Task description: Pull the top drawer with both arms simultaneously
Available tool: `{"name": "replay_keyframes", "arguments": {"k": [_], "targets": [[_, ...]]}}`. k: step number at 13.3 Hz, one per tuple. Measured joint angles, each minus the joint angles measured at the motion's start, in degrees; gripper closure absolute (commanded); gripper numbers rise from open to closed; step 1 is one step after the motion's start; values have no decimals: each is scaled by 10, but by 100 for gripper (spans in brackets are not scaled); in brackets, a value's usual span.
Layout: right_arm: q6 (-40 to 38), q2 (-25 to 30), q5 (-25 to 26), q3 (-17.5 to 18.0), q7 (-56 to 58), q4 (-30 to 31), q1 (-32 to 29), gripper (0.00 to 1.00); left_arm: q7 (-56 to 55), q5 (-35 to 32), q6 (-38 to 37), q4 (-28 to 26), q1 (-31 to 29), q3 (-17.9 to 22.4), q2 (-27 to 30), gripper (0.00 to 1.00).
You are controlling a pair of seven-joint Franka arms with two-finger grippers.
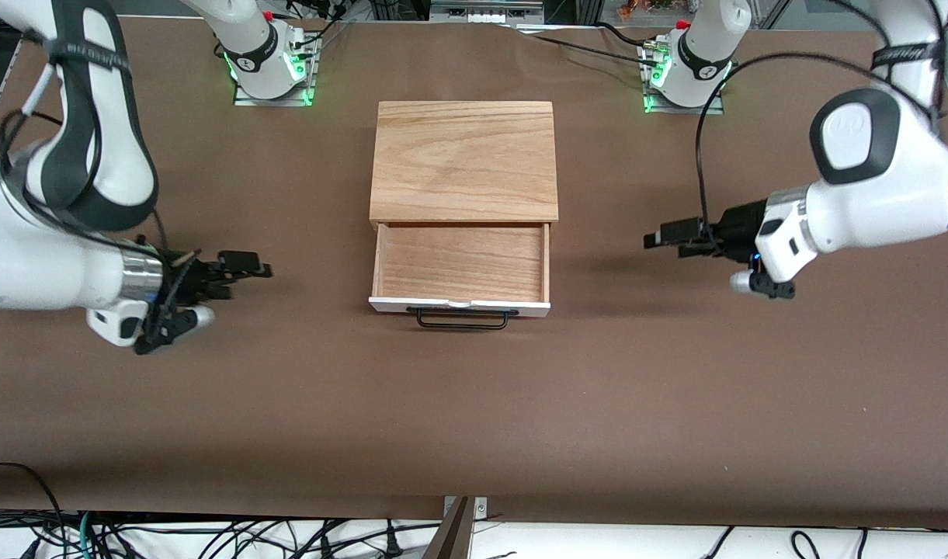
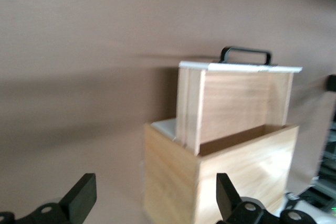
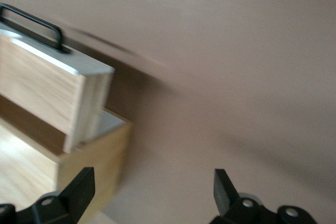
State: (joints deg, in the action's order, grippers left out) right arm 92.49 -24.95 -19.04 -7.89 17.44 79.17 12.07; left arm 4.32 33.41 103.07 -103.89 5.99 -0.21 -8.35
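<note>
The top drawer point(image 1: 461, 264) sits pulled out at frame centre; the left gripper point(image 1: 664, 235) and right gripper point(image 1: 244, 265) hover either side, jaws spread, gripping nothing. A careless inward sweep could knock the cabinet point(image 1: 464, 159).

The top drawer point(image 1: 460, 262) is light grained wood with a white front panel point(image 1: 459, 306) and black wire handle point(image 1: 463, 318), under an oak-grained cabinet top point(image 1: 464, 161), on a plain brown surface point(image 1: 474, 404).

White jointed arms point(image 1: 70, 233), black elbow sections, black cables, green-lit bases point(image 1: 272, 74).
</note>
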Motion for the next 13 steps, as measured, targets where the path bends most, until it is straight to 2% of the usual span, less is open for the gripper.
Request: {"name": "replay_keyframes", "arguments": {"k": [3,5,6,8,9,13], "targets": [[-45,70,121,7,-59,12,16,0,-9,-148,-57,-2,-8,-1,60,0],[-51,125,151,22,-115,59,11,0,-7,-239,-88,-3,-15,-1,93,0],[-49,150,172,43,-135,86,-6,0,-6,-272,-92,-2,-17,-1,104,0],[-40,194,212,97,-153,136,-59,0,-3,-309,-93,-1,-17,-1,116,0],[-35,209,218,110,-153,153,-79,0,-3,-317,-93,-1,-18,-1,118,0],[7,236,221,106,-151,166,-115,0,-6,-322,-93,2,-27,-1,133,0]]}}
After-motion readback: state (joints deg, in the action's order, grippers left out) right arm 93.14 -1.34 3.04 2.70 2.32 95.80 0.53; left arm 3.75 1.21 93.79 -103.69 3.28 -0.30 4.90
